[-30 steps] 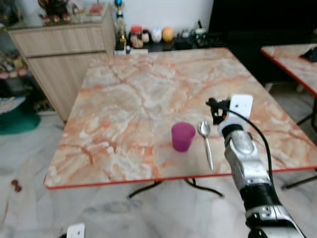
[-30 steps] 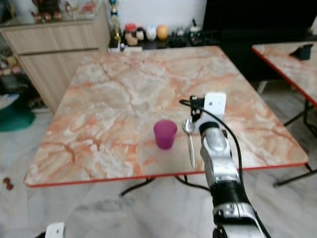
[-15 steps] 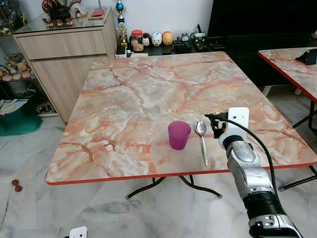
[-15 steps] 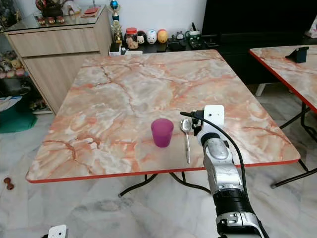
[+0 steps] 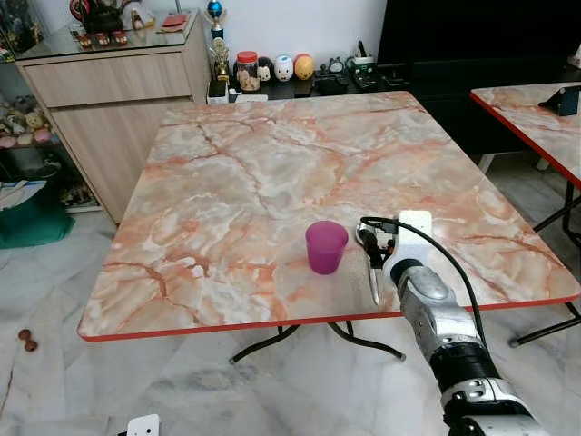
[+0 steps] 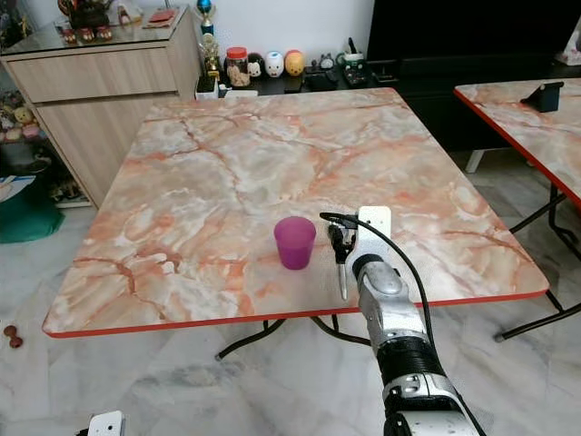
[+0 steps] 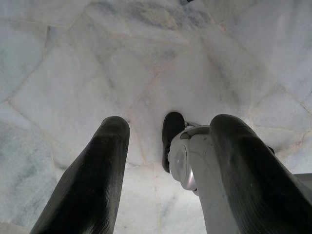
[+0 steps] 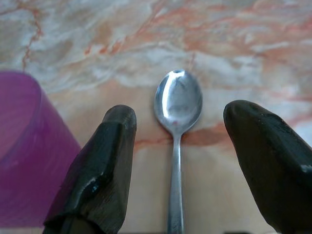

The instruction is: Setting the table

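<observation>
From the left eye, one marble-topped bench (image 5: 272, 173) stood in the room, and on it, near the front edge, were one purple cup (image 5: 326, 247) and one spoon (image 5: 373, 277). The cup stood upright, and the spoon lay just beside it on the robot's right, handle toward the front edge. The right tool (image 5: 369, 243) hung over the bowl end of the spoon. A second bench (image 5: 536, 123) stood well apart on the right, and one wooden cabinet (image 5: 118, 95) stood beyond the far left corner.

From the right eye, the scene matched: one cup (image 6: 295, 242), one spoon (image 6: 341, 277), and the right tool (image 6: 338, 243) above the spoon's bowl end.

In the left wrist view, the left tool (image 7: 168, 161) pointed down at the pale marble floor (image 7: 97, 73), its two fingers (image 7: 92, 180) spread wide with nothing between them.

In the right wrist view, the right tool (image 8: 179, 141) was spread wide, one finger on each side of the spoon (image 8: 176, 105). They seemed to be clear of it, though contact was hard to judge. The cup (image 8: 27, 146) stood just beside one finger (image 8: 105, 161).
</observation>
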`<state>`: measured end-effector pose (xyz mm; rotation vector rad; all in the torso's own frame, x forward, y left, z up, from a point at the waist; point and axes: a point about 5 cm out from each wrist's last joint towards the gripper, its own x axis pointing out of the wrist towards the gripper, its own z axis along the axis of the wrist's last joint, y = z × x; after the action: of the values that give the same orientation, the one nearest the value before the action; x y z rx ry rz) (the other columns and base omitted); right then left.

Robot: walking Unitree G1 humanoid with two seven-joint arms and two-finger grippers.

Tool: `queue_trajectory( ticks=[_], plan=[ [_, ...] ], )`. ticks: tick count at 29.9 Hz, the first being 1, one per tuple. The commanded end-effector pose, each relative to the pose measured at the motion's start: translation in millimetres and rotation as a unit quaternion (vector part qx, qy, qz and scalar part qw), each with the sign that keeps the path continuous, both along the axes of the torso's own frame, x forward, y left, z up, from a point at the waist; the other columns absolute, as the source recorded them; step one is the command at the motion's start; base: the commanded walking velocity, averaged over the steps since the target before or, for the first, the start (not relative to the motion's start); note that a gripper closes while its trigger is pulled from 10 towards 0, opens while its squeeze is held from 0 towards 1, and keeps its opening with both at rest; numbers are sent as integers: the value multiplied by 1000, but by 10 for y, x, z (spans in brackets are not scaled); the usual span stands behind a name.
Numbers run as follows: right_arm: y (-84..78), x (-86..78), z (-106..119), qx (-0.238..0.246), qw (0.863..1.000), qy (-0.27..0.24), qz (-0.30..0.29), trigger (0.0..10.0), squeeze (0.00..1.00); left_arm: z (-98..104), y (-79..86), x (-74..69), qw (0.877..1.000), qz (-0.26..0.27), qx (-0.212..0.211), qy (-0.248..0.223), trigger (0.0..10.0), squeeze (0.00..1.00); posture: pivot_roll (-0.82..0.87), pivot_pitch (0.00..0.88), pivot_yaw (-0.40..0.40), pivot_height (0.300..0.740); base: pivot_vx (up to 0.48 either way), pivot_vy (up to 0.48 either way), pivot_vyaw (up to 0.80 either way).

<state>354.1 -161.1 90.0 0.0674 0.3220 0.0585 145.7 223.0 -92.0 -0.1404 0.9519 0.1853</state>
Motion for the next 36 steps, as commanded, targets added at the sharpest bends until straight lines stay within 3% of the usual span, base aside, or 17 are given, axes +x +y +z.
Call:
queue_trajectory(
  ticks=[1, 11, 21, 36],
  plan=[
    [25, 46, 53, 10, 1000, -8, 3, 10000, 0, -12, 10, -31, 1000, 0, 1, 8, 10000, 0, -56, 0, 35, 740, 0, 0, 0],
    [55, 26, -109, 26, 999, 24, 22, 10000, 0, -13, 3, -28, 1000, -1, 1, 8, 10000, 0, -53, 0, 33, 740, 0, 0, 0],
    [112, 73, -84, 36, 999, 3, 35, 10000, 0, -13, 1, -29, 1000, -1, 1, 8, 10000, 0, -48, 0, 34, 740, 0, 0, 0],
    [68, 106, -89, 19, 999, 7, 30, 10000, 0, -16, -18, -25, 1000, 0, -2, 7, 10000, 0, -45, 0, 23, 740, 0, 0, 0]
  ],
)
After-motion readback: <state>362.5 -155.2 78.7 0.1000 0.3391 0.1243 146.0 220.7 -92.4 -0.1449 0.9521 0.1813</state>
